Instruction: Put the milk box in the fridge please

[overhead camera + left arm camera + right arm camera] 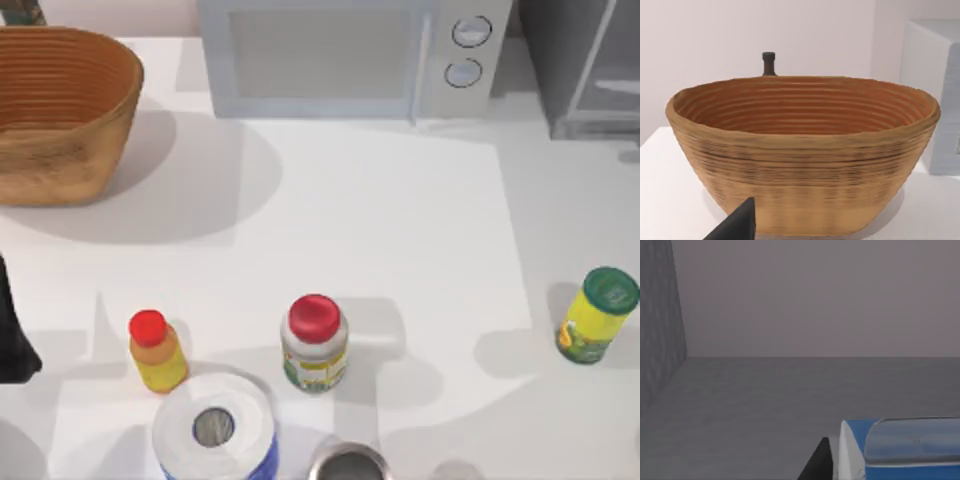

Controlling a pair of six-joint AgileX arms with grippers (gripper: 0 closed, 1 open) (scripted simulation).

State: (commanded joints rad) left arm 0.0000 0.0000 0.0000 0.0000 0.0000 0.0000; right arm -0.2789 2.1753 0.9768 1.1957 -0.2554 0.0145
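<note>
The right pincer (822,462) is inside a grey compartment, with a dark part of it right against the side of the milk box (852,450). I cannot tell whether it grips the box or has let go. The grey floor (765,400) stretches ahead of the pincer to a back wall, and a side wall stands on the far side from the box. From above, the fridge (590,60) stands at the surface's (380,220) far right corner, beside the microwave (340,55).

The left pincer (740,225) is parked at the surface's left edge and faces the woven basket (800,150) just ahead of it; its state cannot be told either. A dark bottle neck (769,62) rises behind the basket's far rim.
</note>
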